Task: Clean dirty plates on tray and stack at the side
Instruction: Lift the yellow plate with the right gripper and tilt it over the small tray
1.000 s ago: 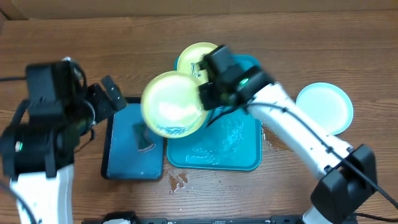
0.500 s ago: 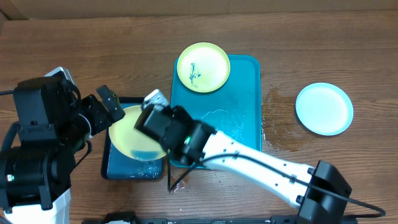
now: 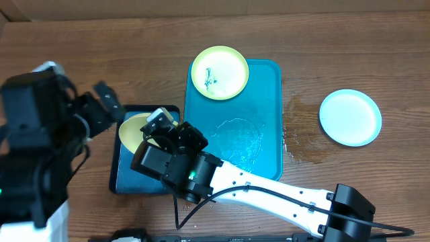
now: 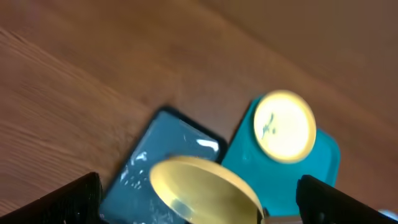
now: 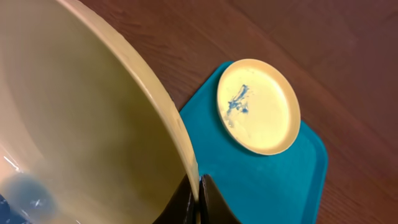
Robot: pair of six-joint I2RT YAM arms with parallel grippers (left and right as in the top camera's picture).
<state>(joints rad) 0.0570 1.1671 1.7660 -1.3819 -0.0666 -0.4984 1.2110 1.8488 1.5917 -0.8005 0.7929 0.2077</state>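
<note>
Overhead: right gripper (image 3: 161,129) clamps a yellow plate (image 3: 134,131) over the small dark tray (image 3: 124,180); blue plate (image 3: 350,117) looks clean, well off on the table.
Left wrist: left gripper (image 4: 198,186) spread wide, empty, with the held plate just ahead.
Right wrist: smeared plate (image 5: 258,106) beyond the fingers on the turquoise tray (image 5: 273,180), unwashed. I'd say one done, nothing stacked.

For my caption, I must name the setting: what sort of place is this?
Probably a robot test bench, not a kitchen: a wood-grain table, the right claw gripping a yellow plate, a turquoise tray.
</note>
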